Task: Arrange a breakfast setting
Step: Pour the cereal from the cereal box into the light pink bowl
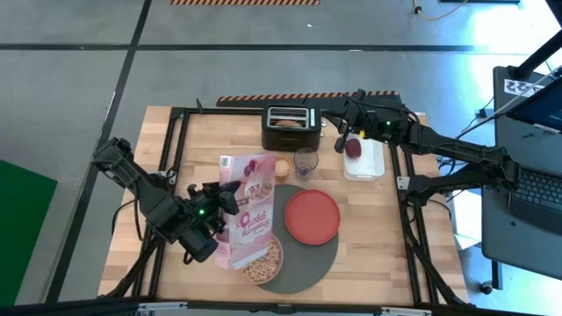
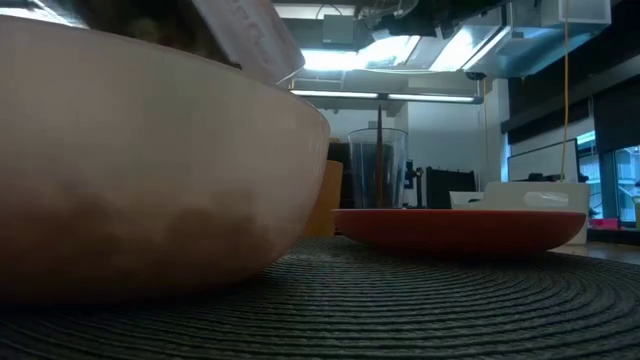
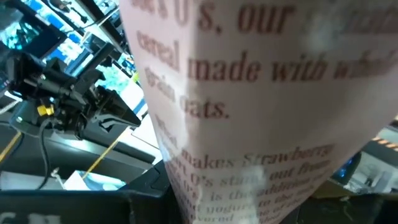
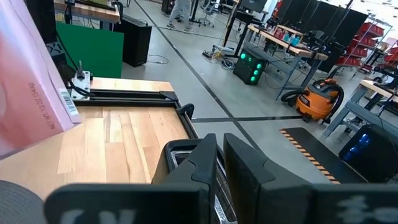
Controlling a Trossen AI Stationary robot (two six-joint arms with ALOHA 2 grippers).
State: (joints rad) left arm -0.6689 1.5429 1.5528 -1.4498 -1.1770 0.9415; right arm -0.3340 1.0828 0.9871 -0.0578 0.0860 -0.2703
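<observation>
My left gripper (image 1: 221, 209) holds a pink cereal box (image 1: 248, 211), which is held tilted above the pale bowl (image 1: 263, 260). The bowl holds tan cereal and stands on the round dark-grey mat (image 1: 303, 263), next to the red plate (image 1: 312, 217). The box fills the left wrist view (image 3: 261, 106), and its corner shows above the bowl in the low view (image 2: 250, 40). My right gripper (image 1: 341, 140) is shut and empty at the far side, between the toaster (image 1: 288, 128) and the dark-red fruit (image 1: 353, 147). The fruit lies in a white tray (image 1: 373, 165). The toaster's slot holds a bagel half. My left gripper holds the cereal box by its long side facing the table's left (image 1: 230, 209), about halfway along its length, coming level from the left. The box is lifted clear and tilted, one end (image 1: 239, 260) over the bowl's edge. The fingers themselves are hidden by the box and the wrist.
A clear glass (image 1: 306, 162) stands beyond the plate; a thin upright stick shows in it in the low view (image 2: 380, 150). A small tan cup (image 1: 282, 167) stands beside it. A dark frame (image 1: 176, 158) runs round the wooden table. A laptop stands off the table's right side.
</observation>
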